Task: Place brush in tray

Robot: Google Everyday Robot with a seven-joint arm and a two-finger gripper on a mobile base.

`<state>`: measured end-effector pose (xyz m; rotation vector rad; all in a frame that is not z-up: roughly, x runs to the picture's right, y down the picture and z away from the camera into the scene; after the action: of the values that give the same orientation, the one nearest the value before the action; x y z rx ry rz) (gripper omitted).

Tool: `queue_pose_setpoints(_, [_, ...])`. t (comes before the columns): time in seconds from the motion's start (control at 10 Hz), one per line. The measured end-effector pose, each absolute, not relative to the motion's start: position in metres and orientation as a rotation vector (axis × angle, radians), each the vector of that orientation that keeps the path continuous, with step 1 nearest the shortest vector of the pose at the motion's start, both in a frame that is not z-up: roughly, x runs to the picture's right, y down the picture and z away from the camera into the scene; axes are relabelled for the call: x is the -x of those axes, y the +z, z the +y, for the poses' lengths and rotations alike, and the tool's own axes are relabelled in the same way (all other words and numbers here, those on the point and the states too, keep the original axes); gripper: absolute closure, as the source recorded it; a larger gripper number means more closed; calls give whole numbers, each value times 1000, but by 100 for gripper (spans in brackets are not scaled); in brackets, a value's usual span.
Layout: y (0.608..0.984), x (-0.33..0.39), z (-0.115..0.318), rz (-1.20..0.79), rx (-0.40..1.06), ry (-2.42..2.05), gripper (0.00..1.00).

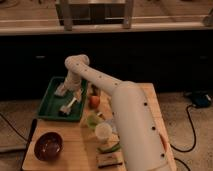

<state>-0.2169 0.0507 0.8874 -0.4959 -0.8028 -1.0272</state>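
The dark-green tray (47, 102) sits at the back left of the wooden table. The cream-white brush (68, 106) lies inside it near the front right corner, handle pointing up and right. My gripper (74, 93) hangs over the tray just above and behind the brush, at the end of the white arm (127, 115) that reaches in from the lower right. A pale flat lump (60, 90) lies in the tray to the left of the gripper.
A round dark-red bowl (48, 146) stands at the table's front left. Right of the tray, beside the arm, are an orange item (94, 101), a green one (92, 120), a white cup (103, 131) and a dark block (110, 160). Cables lie on the floor.
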Motion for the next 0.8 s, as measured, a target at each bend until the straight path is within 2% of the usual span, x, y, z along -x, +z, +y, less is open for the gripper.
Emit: queue_pose_setpoints(0.8, [875, 222, 44, -814, 464, -1049, 20])
